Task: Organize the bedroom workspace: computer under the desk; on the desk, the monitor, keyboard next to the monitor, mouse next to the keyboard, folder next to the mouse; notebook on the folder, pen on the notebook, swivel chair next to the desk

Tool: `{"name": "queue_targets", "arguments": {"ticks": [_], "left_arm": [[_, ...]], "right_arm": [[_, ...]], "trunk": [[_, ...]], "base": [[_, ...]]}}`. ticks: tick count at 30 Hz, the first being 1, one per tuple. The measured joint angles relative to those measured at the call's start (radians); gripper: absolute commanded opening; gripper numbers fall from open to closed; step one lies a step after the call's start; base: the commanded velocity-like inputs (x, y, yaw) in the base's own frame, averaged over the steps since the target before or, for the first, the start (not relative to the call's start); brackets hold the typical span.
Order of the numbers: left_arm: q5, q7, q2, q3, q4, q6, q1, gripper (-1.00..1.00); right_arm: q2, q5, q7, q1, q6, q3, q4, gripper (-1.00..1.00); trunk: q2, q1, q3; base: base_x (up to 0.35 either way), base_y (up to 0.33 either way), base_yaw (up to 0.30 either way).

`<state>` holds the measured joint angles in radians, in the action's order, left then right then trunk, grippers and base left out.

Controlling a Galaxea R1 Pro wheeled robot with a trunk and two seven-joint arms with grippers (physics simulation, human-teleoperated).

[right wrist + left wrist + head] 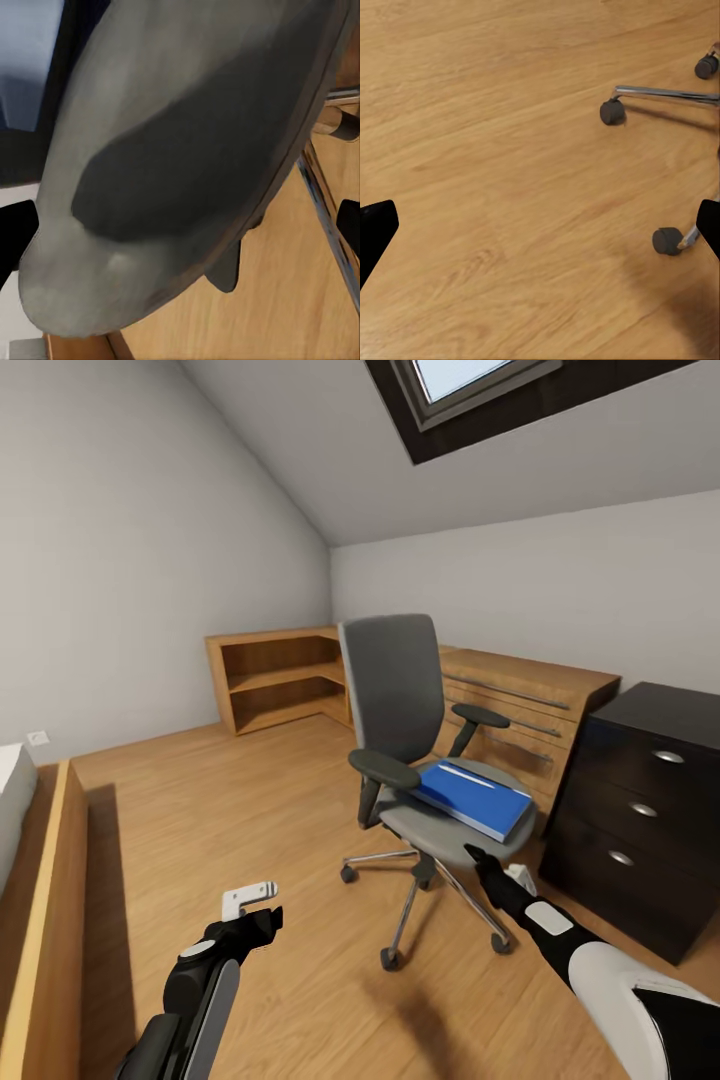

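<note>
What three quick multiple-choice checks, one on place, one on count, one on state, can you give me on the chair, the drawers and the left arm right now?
1. Where does the flat bright blue folder lie?
A) on the wood floor
B) on the seat of the grey upholstered swivel chair
C) on the black drawer unit

2. How many round silver knobs show on the black drawer unit?
A) one
B) three
C) five

3. How is the left gripper?
A) shut on the folder
B) shut on a caster
C) open over bare wood floor

Answers: B, the folder rests on the seat; B, one knob on each of three drawer fronts; C, its fingers stand apart with nothing between.
</note>
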<state>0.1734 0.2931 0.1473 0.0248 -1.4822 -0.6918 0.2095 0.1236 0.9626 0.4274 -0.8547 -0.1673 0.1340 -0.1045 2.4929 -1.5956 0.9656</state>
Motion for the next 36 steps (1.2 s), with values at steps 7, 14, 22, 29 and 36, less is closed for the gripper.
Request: {"name": "queue_targets", "arguments": {"ticks": [7, 14, 22, 29, 36], "left_arm": [[-0.001, 0.0, -0.001, 0.0, 0.0, 0.0, 0.0, 1.0], [-0.001, 0.0, -0.002, 0.0, 0.0, 0.0, 0.0, 1.0], [0.0, 0.0, -0.002, 0.0, 0.0, 0.0, 0.0, 1.0], [0.0, 0.0, -0.002, 0.0, 0.0, 0.0, 0.0, 1.0], [0.0, 0.0, -0.002, 0.0, 0.0, 0.0, 0.0, 1.0]], "right_arm": [[0.0, -0.006, -0.003, 0.002, 0.001, 0.013, 0.0, 1.0], [0.001, -0.001, -0.008, 0.001, -0.002, 0.014, -0.002, 1.0], [0.001, -0.001, -0.005, 0.002, -0.002, 0.01, -0.002, 1.0], [0.001, -0.001, -0.011, 0.001, -0.001, 0.018, -0.002, 1.0], [0.001, -0.002, -0.012, 0.001, -0.001, 0.02, -0.002, 1.0]], "trunk": [[0.0, 0.0, 0.0], [0.0, 0.0, 0.0], [0.0, 0.0, 0.0], [0.0, 0.0, 0.0], [0.0, 0.0, 0.0]], "base": [[0.312, 0.0, 0.0], [0.316, 0.0, 0.0], [0.32, 0.0, 0.0], [0.32, 0.0, 0.0], [0.32, 0.0, 0.0]]}}
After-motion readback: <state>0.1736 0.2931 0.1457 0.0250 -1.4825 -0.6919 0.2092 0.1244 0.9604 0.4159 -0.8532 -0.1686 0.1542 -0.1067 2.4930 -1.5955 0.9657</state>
